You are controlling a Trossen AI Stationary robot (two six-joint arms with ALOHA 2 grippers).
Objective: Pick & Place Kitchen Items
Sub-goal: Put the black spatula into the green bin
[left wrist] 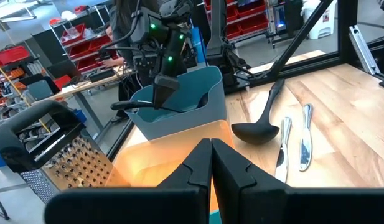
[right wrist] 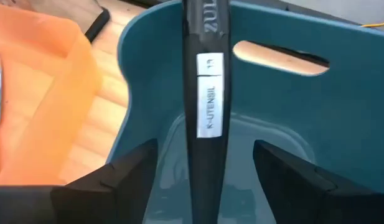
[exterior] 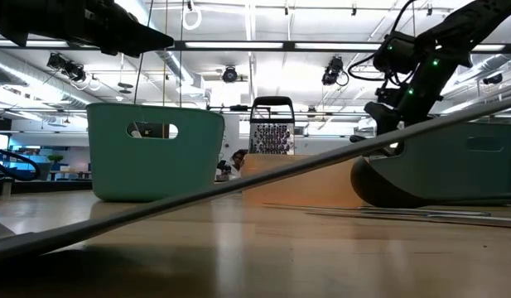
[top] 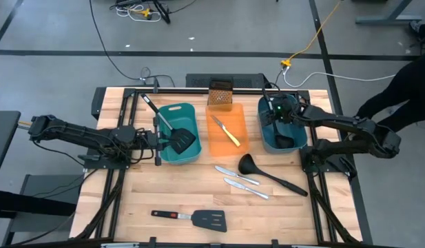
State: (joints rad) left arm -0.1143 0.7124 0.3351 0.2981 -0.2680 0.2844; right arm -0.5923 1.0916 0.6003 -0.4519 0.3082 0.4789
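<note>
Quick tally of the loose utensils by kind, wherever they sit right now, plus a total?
Slotted spatulas: 2, one in the left teal tub, one on the table
Ladles: 2, one in the right teal tub, one on the table
Silver table knives: 2
Yellow-handled knife: 1, in the orange tray
Total: 7

Bright overhead ceiling lights; foreground blurred in low view.

Ladle bowl below the right wrist view's edge; ladle's far handle end cut off too
</note>
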